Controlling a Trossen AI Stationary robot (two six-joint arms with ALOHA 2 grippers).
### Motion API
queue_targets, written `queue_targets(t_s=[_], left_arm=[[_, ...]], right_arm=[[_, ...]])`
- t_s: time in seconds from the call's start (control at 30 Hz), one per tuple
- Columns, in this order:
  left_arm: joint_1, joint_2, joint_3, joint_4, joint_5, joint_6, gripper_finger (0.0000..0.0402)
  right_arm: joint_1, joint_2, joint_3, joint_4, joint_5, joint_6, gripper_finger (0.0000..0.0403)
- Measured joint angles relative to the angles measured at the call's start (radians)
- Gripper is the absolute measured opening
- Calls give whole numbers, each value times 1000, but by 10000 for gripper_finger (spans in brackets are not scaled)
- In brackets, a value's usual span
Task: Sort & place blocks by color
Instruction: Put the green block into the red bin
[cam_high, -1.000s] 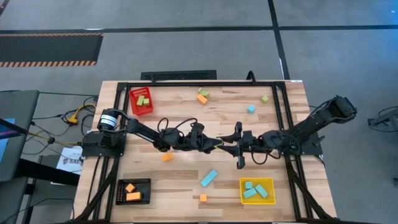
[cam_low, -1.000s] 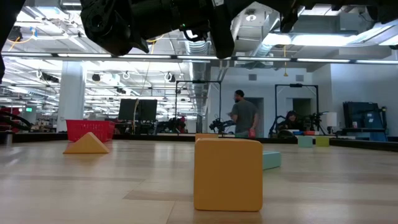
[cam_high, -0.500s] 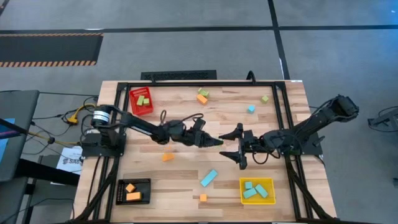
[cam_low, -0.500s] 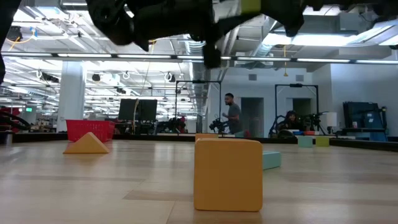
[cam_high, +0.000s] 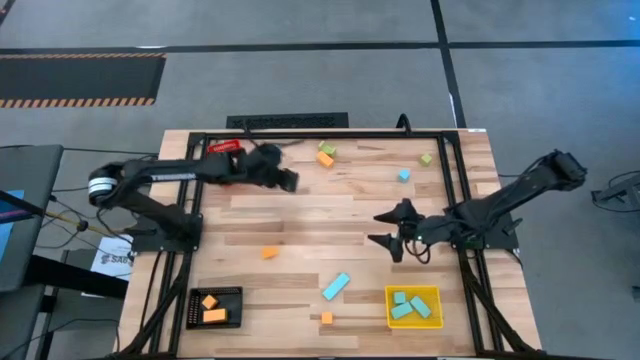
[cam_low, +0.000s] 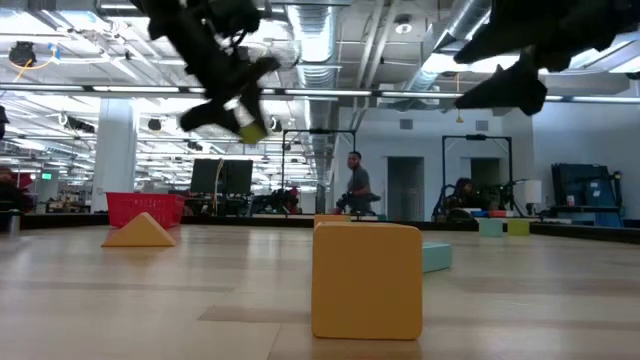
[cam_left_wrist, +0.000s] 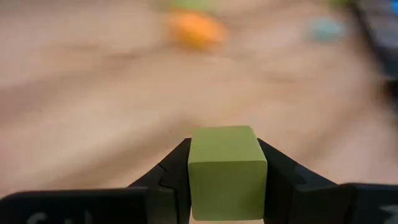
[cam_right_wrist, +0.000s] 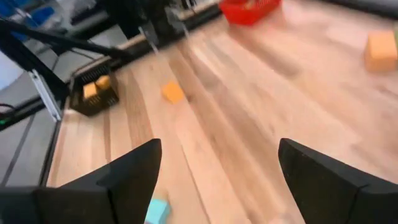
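Left gripper (cam_high: 290, 180) up off the table near the far left side, just beside the red bin (cam_high: 228, 163), clamped on a light green cube (cam_left_wrist: 227, 172); cube seated squarely between both fingers (cam_left_wrist: 171, 180) in the left wrist view, and visible as a yellowish-green speck under the raised gripper in the low view (cam_low: 250, 125). Right gripper (cam_high: 388, 228) over the bare middle-right of the table (cam_high: 300, 215), jaws spread wide, nothing between them; right wrist view looking out past both parted fingers (cam_right_wrist: 127, 177) across the boards. Red bin at the far left corner, with green blocks inside. Black bin (cam_high: 215, 307) at the near left corner, holding two orange blocks. Yellow bin (cam_high: 414, 306) at the near right, holding cyan blocks. Loose on the table: orange block (cam_high: 268, 253) left of centre; long cyan bar (cam_high: 335, 286) lying at a slant near the front; small orange cube (cam_high: 326, 318) just in front of it, large in the foreground of the low view (cam_low: 366, 281); green and orange pair (cam_high: 325, 154) touching at the far edge; cyan cube (cam_high: 403, 175) and small green cube (cam_high: 426, 159) toward the far right. Person (cam_low: 353, 186) standing in the room behind the table, low view.
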Motion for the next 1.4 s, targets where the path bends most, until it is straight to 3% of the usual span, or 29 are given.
queue_targets(t_s=[0.17, 0.3, 0.47, 0.67, 0.87, 0.93, 1.1, 1.2, 1.3, 1.4], left_arm=[[159, -35, 0, -232, -129, 39, 106], [311, 19, -1, -351, -206, 69, 106], [460, 88, -2, -363, -200, 150, 106], [547, 99, -2, -405, -211, 181, 106], [587, 99, -2, -505, -124, 211, 109], [586, 99, -2, -540, -113, 219, 150], [586, 99, -2, -585, -78, 219, 296], [581, 99, -2, -595, -68, 223, 358], [568, 99, -2, -594, -72, 217, 390], [547, 99, -2, -584, -88, 215, 393]], right_arm=[[17, 70, 0, 35, -13, 35, 342], [24, 126, 0, 76, -16, 87, 341], [32, 182, 0, 163, -63, 122, 337], [61, 206, 0, 182, -93, 188, 337], [92, 206, 0, 182, -92, 190, 337], [95, 206, 0, 176, -92, 189, 337], [93, 206, 0, 175, -89, 174, 337], [93, 206, 0, 175, -89, 173, 337], [93, 206, 0, 175, -89, 173, 337], [95, 206, 0, 175, -89, 173, 337]])
